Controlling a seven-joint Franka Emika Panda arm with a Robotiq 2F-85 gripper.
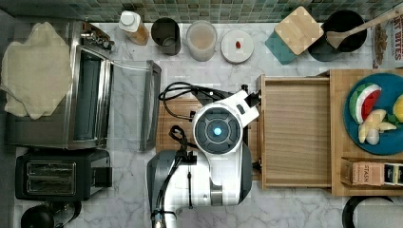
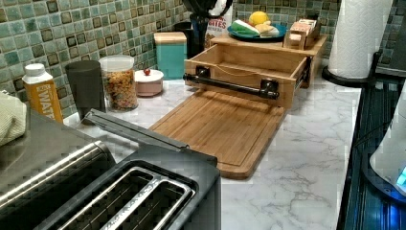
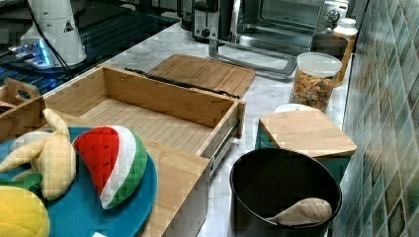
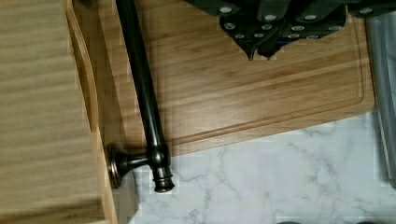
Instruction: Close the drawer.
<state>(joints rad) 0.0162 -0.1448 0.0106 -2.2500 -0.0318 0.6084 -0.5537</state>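
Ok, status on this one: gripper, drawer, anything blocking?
Gripper shut, holding nothing, above the cutting board. Drawer pulled out, nothing inside, bar handle untouched. Nothing blocking it.

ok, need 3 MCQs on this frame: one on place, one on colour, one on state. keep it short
1. Where does the cutting board lie?
A. On the counter in front of the drawer
B. Inside the drawer
C. On the toaster

2. What colour is the plate under the toy fruit?
A. Red
B. Blue
C. White

3. What state is the drawer in?
A. Shut flush
B. Removed from the stand
C. Pulled open and empty

Answers:
1 A, it lies below the bar handle in the left view.
2 B, blue beneath the watermelon slice.
3 C, the right view shows its bare plank bottom.
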